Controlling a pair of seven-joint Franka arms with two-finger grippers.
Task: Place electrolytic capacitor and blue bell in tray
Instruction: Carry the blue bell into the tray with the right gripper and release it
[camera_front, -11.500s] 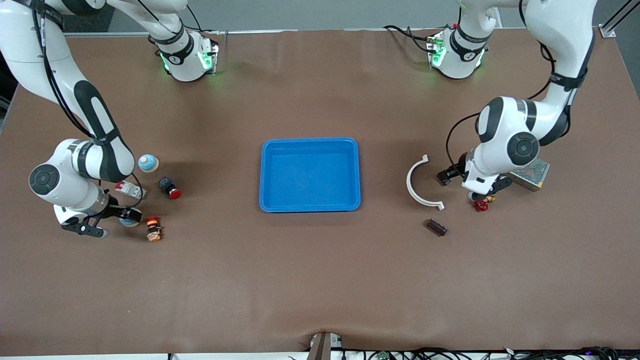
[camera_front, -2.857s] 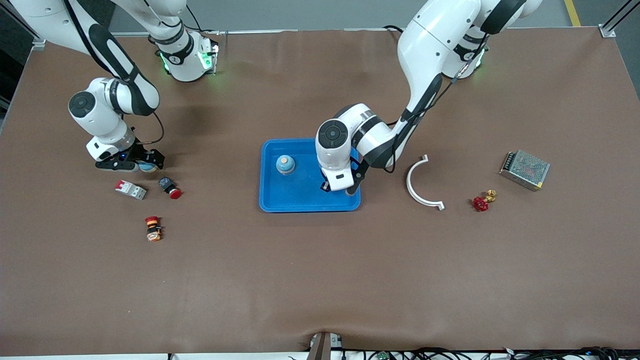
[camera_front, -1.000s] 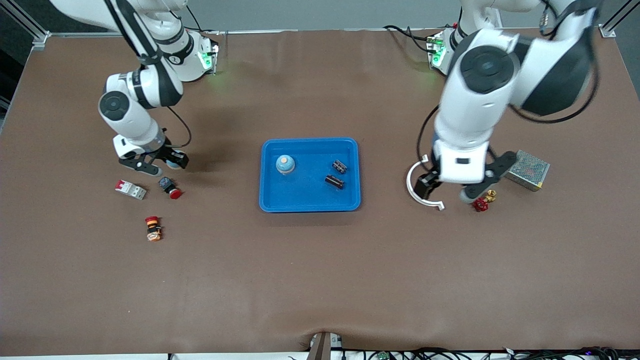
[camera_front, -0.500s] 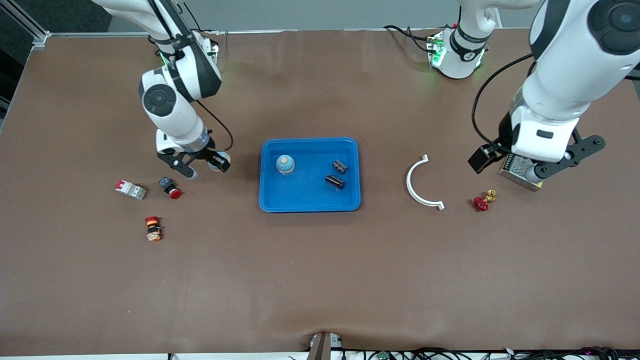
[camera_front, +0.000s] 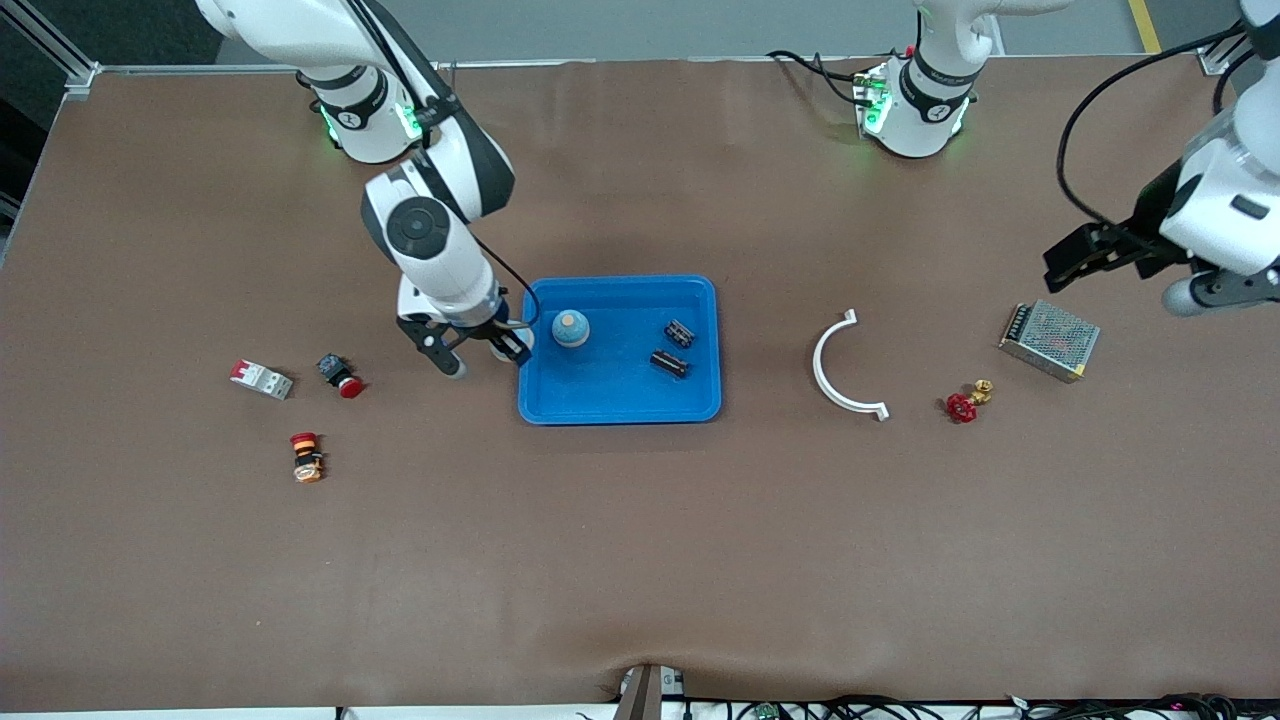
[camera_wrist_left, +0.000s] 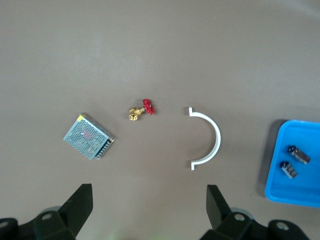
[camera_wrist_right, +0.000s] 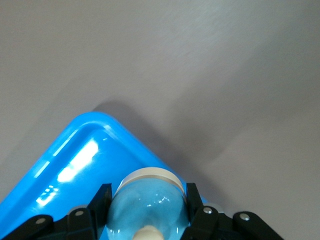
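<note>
Both arms glossy white with black joint bands, black cables clipped along links, green base LEDs, black gripper fingers with screws.

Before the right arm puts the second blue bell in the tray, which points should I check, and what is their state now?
1. Right gripper shut on its blue bell: ok.
2. That bell fully over the tray: not ok, it is over the rim at the right arm's end.
3. Free floor near the other bell: ok.
4. Both capacitors in the tray: ok.
5. Left gripper open, away over the table near the metal power supply: ok.
</note>
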